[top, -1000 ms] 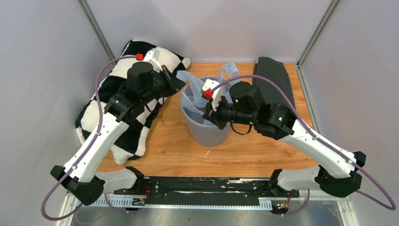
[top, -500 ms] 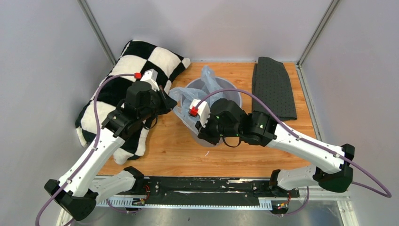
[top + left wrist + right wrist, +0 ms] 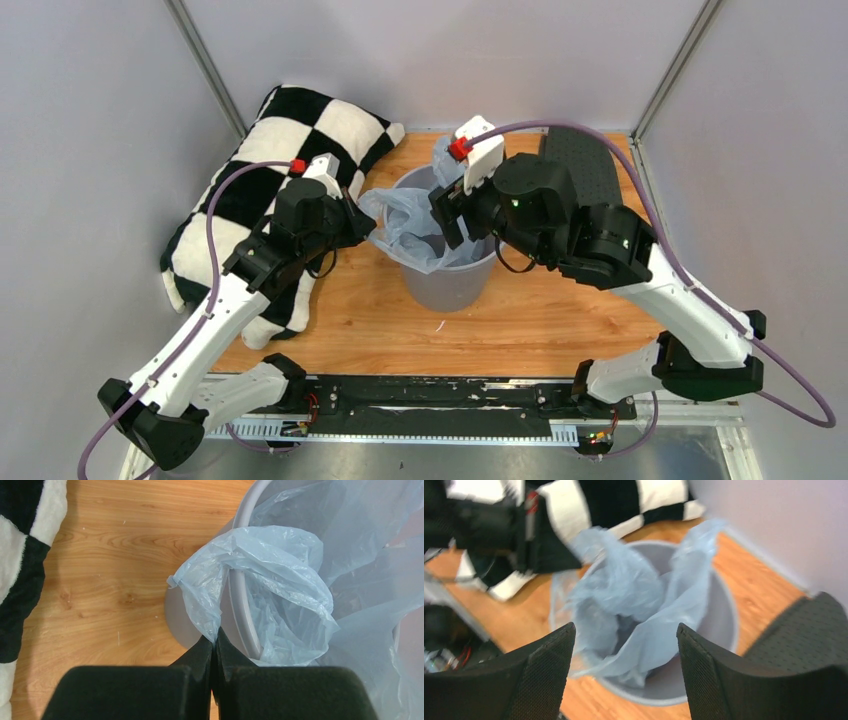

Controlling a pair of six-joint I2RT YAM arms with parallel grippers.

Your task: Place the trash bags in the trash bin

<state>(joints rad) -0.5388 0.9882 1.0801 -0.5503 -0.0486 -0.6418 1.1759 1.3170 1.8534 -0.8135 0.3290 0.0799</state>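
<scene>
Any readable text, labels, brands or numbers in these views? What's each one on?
None readable in any view.
No print shows on the bag, bin, pillow or cloth.
The red tabs by the wrist cameras look blank; any marking on them is too small to tell.

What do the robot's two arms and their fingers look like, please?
The left arm and right arm share white link shells with black joints and bases. A purple cable runs along each to a red plug on a white wrist block. The fingers are black, the right ones dotted.
</scene>
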